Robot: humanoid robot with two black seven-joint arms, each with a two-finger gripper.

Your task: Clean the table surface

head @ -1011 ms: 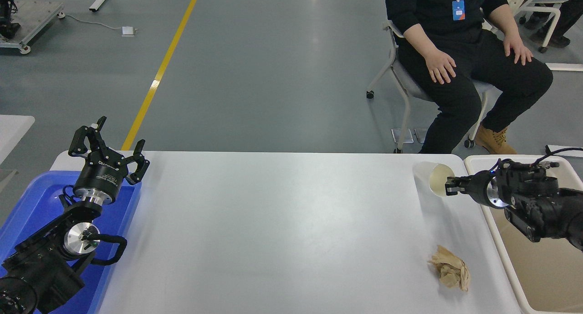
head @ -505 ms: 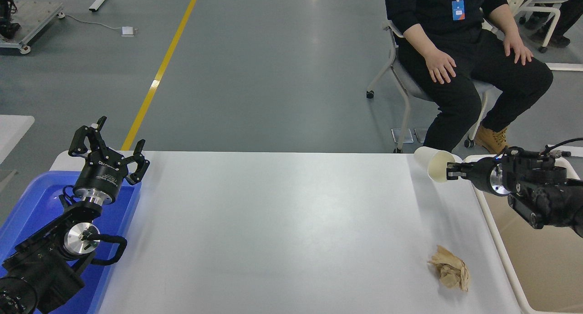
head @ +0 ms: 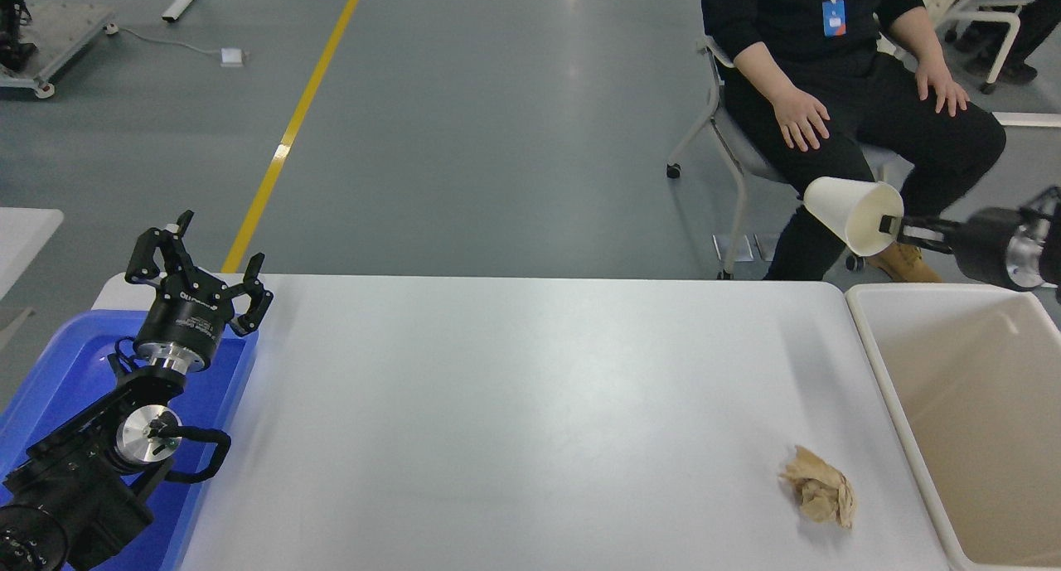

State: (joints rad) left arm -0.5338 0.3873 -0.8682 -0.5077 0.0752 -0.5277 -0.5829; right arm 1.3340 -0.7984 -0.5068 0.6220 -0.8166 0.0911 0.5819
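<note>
Right hand [head: 897, 225] clamped on white paper cup [head: 850, 212], aloft beyond the table surface [head: 514, 405].

The grey floor [head: 497, 123] is glossy and reflects ceiling light. A yellow line [head: 290, 132] crosses it, and a person sits on a white chair [head: 729, 157] beyond the tabletop's far right corner.
</note>
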